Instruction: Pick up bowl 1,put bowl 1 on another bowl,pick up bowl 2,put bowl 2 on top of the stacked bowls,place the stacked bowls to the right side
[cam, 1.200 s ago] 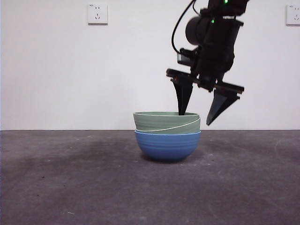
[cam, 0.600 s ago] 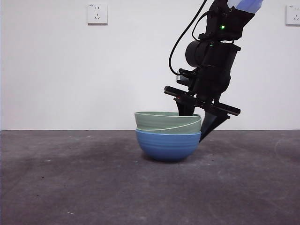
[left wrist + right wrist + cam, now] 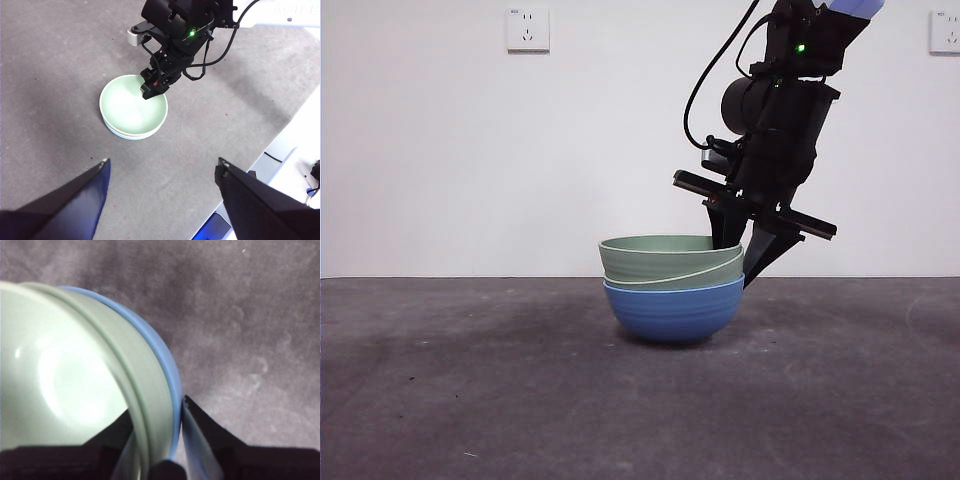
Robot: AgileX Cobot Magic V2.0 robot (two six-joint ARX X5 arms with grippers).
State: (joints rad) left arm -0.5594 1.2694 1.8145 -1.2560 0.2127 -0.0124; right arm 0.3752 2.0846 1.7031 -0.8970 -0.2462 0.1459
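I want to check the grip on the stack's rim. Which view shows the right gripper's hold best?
The right wrist view: the right gripper straddles the rims of the stacked bowls, one jaw inside, one outside. The front view shows it from the side at the stack's rim; the left wrist view shows it small, from above.

The setting was a robotics laboratory or test room rather than a home or kitchen. A bare white wall (image 3: 520,150) carried two white electrical sockets, one at upper left (image 3: 528,29) and one at the right edge (image 3: 946,31), with no furniture or decoration. The work surface was a plain dark grey mat (image 3: 470,400), scuffed and dusty. A black robot arm (image 3: 185,30) with exposed cables and a lit green indicator light (image 3: 801,47) stood over it. In the left wrist view, a white bench edge (image 3: 295,145) with trailing cables bordered the mat.
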